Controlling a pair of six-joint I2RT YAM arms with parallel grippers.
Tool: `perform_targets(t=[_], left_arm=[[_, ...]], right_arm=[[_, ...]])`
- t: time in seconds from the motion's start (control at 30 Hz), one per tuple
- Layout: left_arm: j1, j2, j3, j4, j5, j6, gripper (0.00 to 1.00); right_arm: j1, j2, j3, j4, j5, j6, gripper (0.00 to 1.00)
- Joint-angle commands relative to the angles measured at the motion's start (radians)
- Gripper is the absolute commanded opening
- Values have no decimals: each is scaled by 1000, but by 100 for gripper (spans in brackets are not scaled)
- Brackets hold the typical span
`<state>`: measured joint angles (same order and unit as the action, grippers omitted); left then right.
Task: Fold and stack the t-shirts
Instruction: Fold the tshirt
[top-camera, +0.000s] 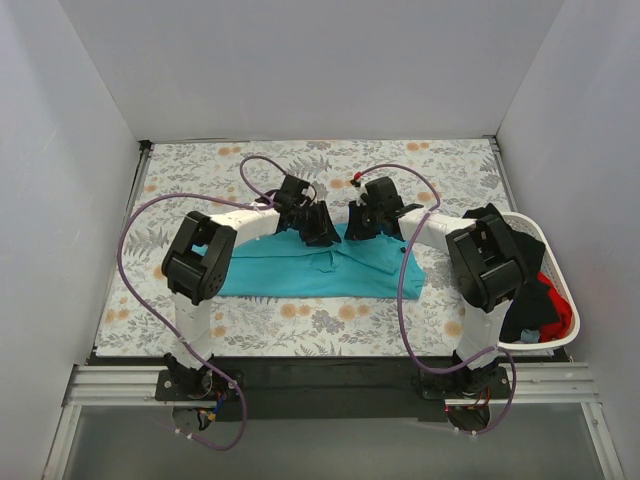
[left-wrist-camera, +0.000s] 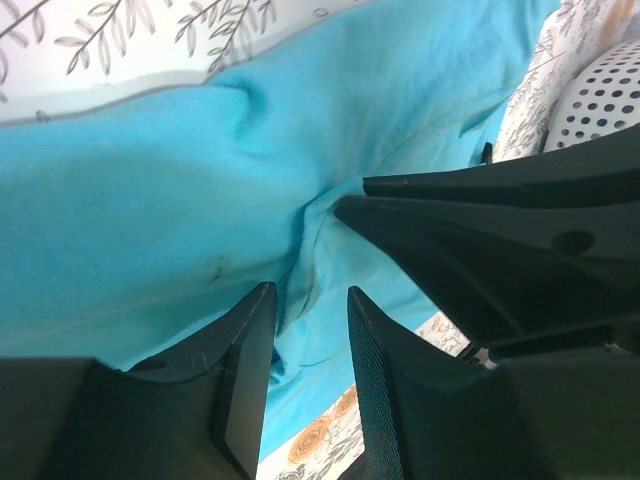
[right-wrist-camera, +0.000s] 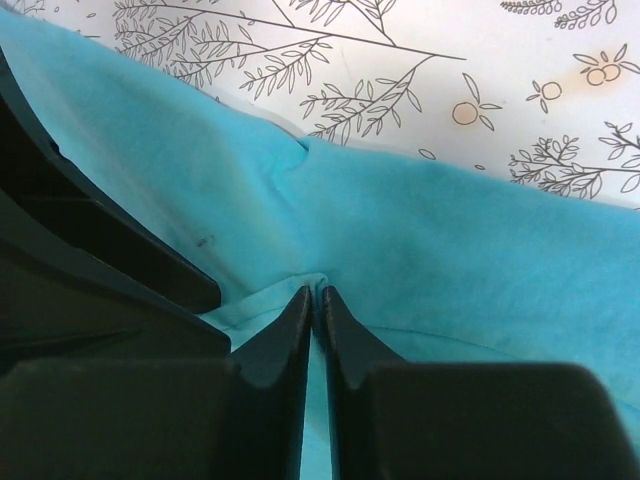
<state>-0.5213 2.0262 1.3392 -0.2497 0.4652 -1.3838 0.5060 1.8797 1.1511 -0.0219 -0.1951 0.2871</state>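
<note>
A teal t-shirt (top-camera: 300, 272) lies spread across the middle of the floral cloth, with a crease at its centre. My right gripper (top-camera: 362, 226) is down on the shirt's far edge. In the right wrist view its jaws (right-wrist-camera: 315, 292) are shut on a small fold of the teal shirt (right-wrist-camera: 450, 250). My left gripper (top-camera: 320, 228) sits just beside it on the left. In the left wrist view its jaws (left-wrist-camera: 310, 295) stand open over the teal shirt (left-wrist-camera: 130, 200), with nothing between them. A black shirt (top-camera: 522, 312) and a red shirt (top-camera: 560, 318) lie in the basket.
A white plastic basket (top-camera: 548, 250) stands at the right table edge; its perforated wall shows in the left wrist view (left-wrist-camera: 600, 95). The grey floral cloth (top-camera: 200, 170) covers the table. White walls close in the back and sides. The two grippers are almost touching.
</note>
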Motion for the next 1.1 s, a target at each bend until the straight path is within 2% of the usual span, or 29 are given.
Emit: perform_targets(t=[0.0,0.27,0.57,0.67,0.8,0.93,1.07], left_arm=[[-2,-76,-25,18,3,0,33],[10,-133,-26,15,-62,-41,34],[7,-54,23,-8,-13,-18,34],[7,-43,21,-10,3,0,33],[3,-32,26,-11,26,25,33],[-14,-26,32,-16,41,61,33],[-34,-21,49,-48,32,101,34]], right_arm=[[8,-39,3,51,-27,10,13],[31,-135,-117,97,-46,47,9],[83,-244,-212,128,-32,73,10],[109,-261,-235,131,-23,69,16],[140,-275,-261,131,-15,67,31],[157,-307,-280,128,-1,64,41],[163,-359,-298,122,22,69,42]])
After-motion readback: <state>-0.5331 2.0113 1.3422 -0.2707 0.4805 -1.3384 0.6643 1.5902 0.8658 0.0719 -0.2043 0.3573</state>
